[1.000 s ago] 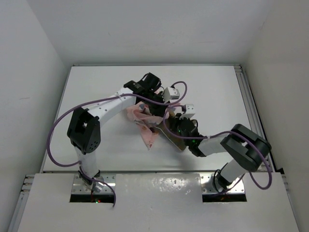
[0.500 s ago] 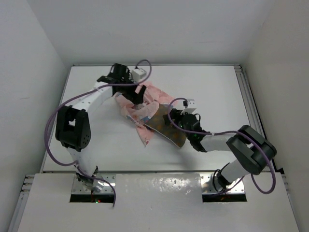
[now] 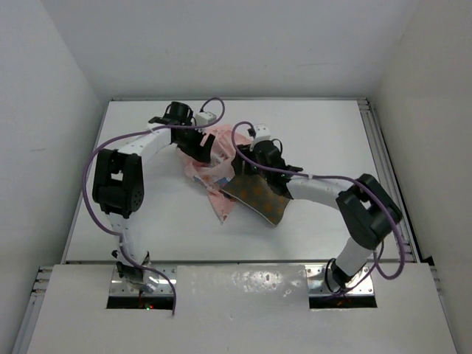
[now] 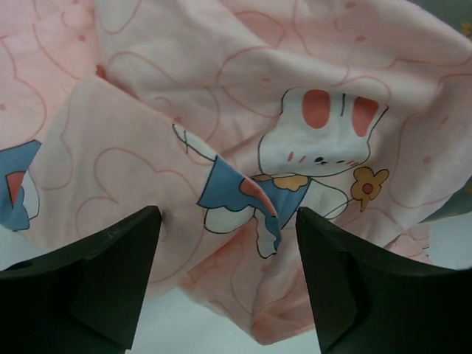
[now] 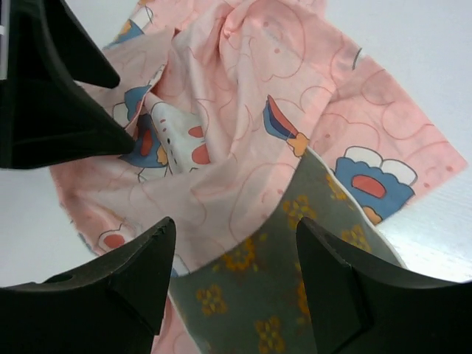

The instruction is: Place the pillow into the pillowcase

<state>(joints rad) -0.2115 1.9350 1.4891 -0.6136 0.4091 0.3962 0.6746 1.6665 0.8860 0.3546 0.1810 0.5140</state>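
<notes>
The pink bunny-print pillowcase [image 3: 209,175] lies crumpled mid-table, its near part draped over the far end of the pillow [image 3: 259,195], an olive cushion with small orange flowers and white piping. My left gripper [image 3: 203,146] hovers open over the pillowcase's far-left folds [image 4: 295,110], and nothing sits between its fingers [image 4: 88,273]. My right gripper [image 3: 245,161] stands open just above the line where the pillowcase [image 5: 251,88] meets the pillow [image 5: 295,295]. In the right wrist view the left gripper's dark fingers [image 5: 51,88] show at the upper left.
The white table [image 3: 147,184] is boxed in by white walls on the left, far and right sides. A metal rail [image 3: 380,162] runs along its right edge. Purple cables loop off both arms.
Both grippers were shut on the cloth and have opened and let it go. The left arm drew back to the far left; the right gripper moved toward the far side. The pillowcase spread out.
</notes>
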